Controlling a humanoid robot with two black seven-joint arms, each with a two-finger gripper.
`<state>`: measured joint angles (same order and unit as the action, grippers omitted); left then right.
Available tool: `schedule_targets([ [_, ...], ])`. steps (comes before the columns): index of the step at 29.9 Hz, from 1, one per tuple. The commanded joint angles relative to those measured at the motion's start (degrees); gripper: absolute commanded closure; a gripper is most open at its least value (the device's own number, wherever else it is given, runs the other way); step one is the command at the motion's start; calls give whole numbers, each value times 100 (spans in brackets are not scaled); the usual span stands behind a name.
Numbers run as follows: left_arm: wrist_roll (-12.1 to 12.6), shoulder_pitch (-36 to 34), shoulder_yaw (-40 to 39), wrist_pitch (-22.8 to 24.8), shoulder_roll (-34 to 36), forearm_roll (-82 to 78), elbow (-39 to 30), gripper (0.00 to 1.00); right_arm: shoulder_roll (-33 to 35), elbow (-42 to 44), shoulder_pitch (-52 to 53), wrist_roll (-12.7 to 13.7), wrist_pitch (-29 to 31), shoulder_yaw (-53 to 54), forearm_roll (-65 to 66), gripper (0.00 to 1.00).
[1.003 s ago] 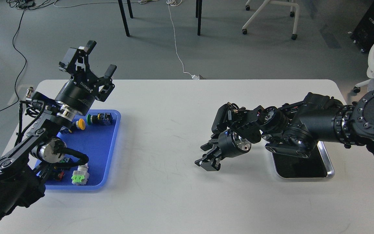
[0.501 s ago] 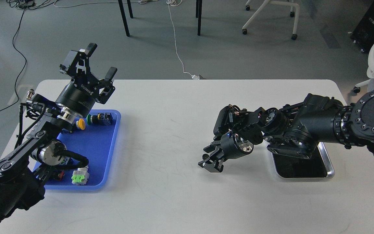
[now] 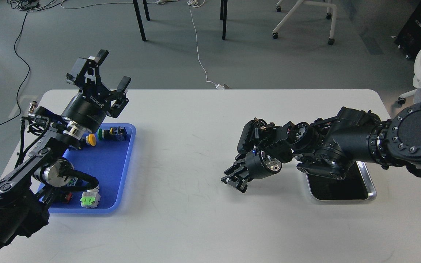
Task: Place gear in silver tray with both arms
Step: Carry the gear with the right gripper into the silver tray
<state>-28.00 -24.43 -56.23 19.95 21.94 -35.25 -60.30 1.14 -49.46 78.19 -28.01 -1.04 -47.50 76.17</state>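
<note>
The silver tray (image 3: 372,190) lies on the right of the white table, its far part hidden under my right arm. My right gripper (image 3: 233,179) hangs low over the table's middle, left of the tray and pointing left. It is dark and nearly closed, and I cannot tell whether it holds anything. My left gripper (image 3: 113,70) is open and empty, raised above the far end of the blue tray (image 3: 122,175). I cannot make out a gear anywhere.
The blue tray holds several small parts: a yellow button (image 3: 91,139), a green and black switch (image 3: 113,133) and a green and white part (image 3: 90,199). My left arm covers the tray's left side. Chair legs and cables are on the floor beyond the table.
My right gripper shifted slightly right, then back left, and its wrist turned a little. My left gripper has hardly moved and stays open.
</note>
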Motion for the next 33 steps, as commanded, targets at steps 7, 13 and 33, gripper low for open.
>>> schedule_targets([
  [7, 0, 0, -10, 0, -6, 1, 0, 2, 273, -64, 100, 1, 7, 12, -15, 85],
  [13, 0, 0, -2, 0, -6, 1, 0, 2, 650, -125, 223, 1, -28, 118, -32, 85],
  [33, 0, 0, 69, 0, -287, -8, -35, 2, 3964, -925, 163, 1, -10, 65, 1242, 83],
])
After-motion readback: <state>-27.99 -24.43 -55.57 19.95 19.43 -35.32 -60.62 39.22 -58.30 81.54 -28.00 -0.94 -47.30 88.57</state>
